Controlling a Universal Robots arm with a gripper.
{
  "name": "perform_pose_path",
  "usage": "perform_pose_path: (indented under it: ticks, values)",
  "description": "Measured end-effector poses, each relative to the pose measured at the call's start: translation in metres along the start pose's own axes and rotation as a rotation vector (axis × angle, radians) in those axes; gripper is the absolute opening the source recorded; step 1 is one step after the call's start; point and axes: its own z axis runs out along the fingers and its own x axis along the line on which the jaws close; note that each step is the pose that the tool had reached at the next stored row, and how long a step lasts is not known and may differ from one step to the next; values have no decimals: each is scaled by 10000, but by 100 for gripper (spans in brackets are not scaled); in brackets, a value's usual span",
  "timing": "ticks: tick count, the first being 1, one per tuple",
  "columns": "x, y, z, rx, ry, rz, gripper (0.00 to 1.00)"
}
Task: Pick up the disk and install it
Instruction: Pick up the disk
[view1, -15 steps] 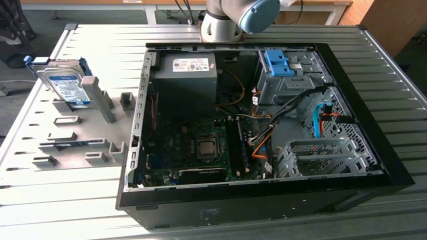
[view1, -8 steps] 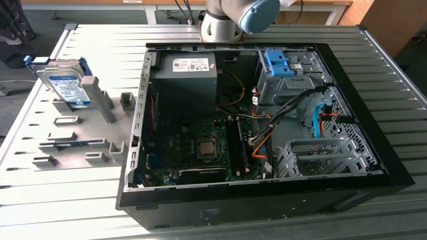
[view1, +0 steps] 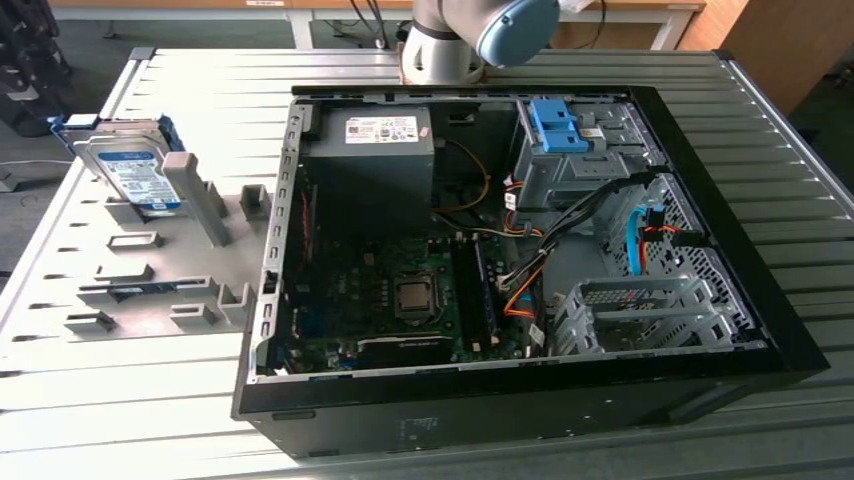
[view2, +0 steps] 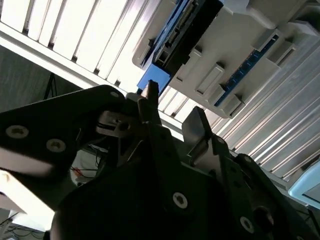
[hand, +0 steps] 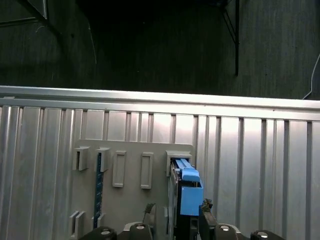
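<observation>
Status: the gripper (view2: 172, 102) has its jaws apart and holds nothing. In the second wrist view I see open space between the two dark fingers.

The disk, a flat silver hard drive with a white-and-blue label and a blue plastic carrier frame (view1: 130, 172), stands on edge in the grey slotted holder board (view1: 174, 290). The board lies on the ribbed aluminium table (view1: 400, 70), on the exterior view's left of the open black computer case (view1: 747, 300). In the first wrist view the drive is edge-on with the carrier's blue end uppermost, and the fingertips appear on either side of it. I judge the gripper to be above the drive and not touching it.

Risks, as I judge them:
- The fingers look only loosely centred on the thin edge. If the offset stays, one finger could land on the carrier rather than pass beside it.
- A grip on the blue plastic alone may flex or slip, since the metal body is the firmer surface.
- The holder's raised grey posts (view1: 198, 195) stand just beside the drive. A tilted lift could snag it on them.
- Inside the case, orange and blue cables (view1: 638, 235) lie near the grey metal drive cage (view1: 587, 165). They could foul an insertion.
</observation>
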Motion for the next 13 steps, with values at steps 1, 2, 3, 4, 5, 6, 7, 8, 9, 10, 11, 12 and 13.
perform_pose_path:
  ticks: [1, 2, 3, 4, 5, 6, 7, 8, 9, 10, 11, 12, 13]
  values:
    - [-13, -1, 14, -4, 1, 49, 47]
    - [-38, -2, 32, -2, -1, 67, 47]
    - [-62, -3, 50, -2, -1, 72, 53]
    - [-78, -3, 69, -1, -1, 73, 53]
    - [-96, -5, 88, 0, -1, 73, 53]
    - [-108, -5, 106, 0, -2, 75, 53]
    - [-113, -5, 125, 1, 0, 78, 53]
    - [-114, -4, 142, 0, 16, 78, 53]
    - [-114, -2, 160, 0, 35, 78, 53]
    - [-113, 0, 178, 0, 49, 79, 53]
    - [-113, 1, 196, -1, 54, 79, 53]
    - [-113, 1, 214, -2, 55, 79, 53]
    - [-114, 4, 232, 1, 55, 79, 53]
